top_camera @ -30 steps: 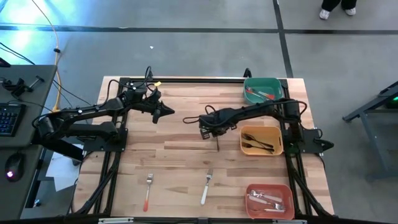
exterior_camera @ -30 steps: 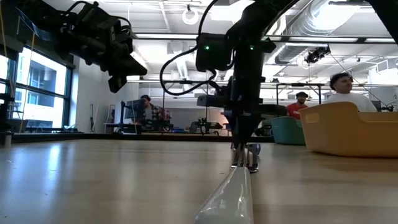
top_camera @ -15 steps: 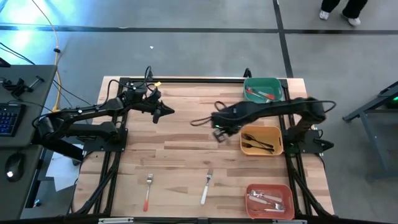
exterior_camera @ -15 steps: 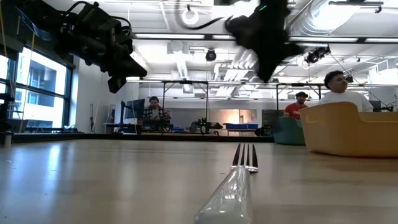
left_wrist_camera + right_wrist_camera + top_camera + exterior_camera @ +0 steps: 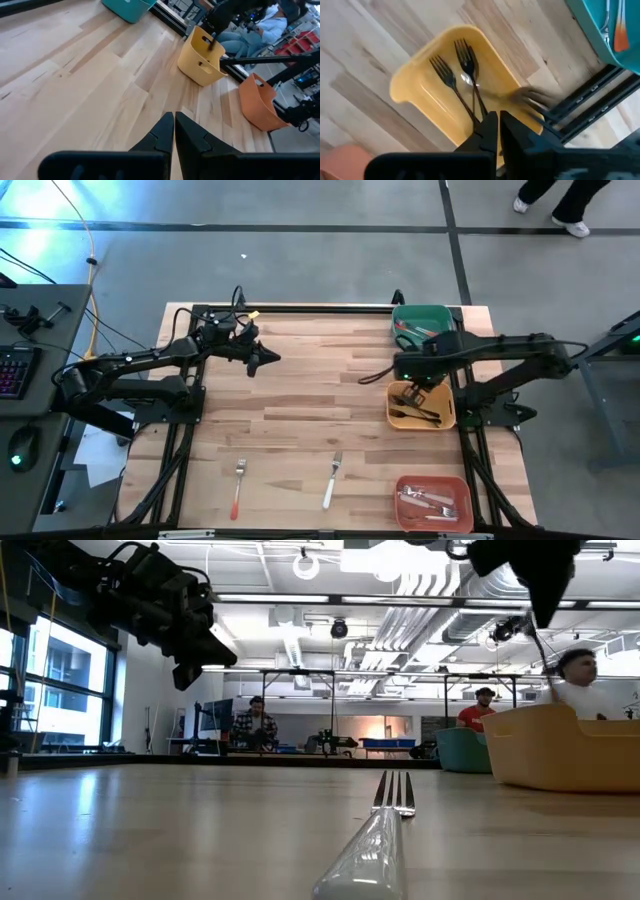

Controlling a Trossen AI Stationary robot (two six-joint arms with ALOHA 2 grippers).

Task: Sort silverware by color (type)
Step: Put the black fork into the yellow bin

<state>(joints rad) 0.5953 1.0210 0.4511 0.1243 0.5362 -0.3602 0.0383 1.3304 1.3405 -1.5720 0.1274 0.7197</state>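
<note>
Yellow bin (image 5: 421, 406) first: from above, your right gripper (image 5: 418, 385) hangs over its near rim with fingers pinched on a black-handled fork (image 5: 419, 392), two more black forks already inside. A red-handled fork (image 5: 238, 488) and a white-handled fork (image 5: 331, 481) wait on the table (image 5: 300, 400). The left arm is parked over the table's back left, left gripper (image 5: 272, 359) closed and empty.

At table height, the carried fork (image 5: 545, 650) dangles thin and tilted above the bin's wall (image 5: 560, 745). I judge it could clip the rim and tip outside if you release early.

Your left wrist camera shows closed fingers (image 5: 165, 132) over bare wood.

Your right wrist camera looks down into the bin (image 5: 415, 82), fingers (image 5: 490, 127) shut, wrist pitched steeply downward.
</note>
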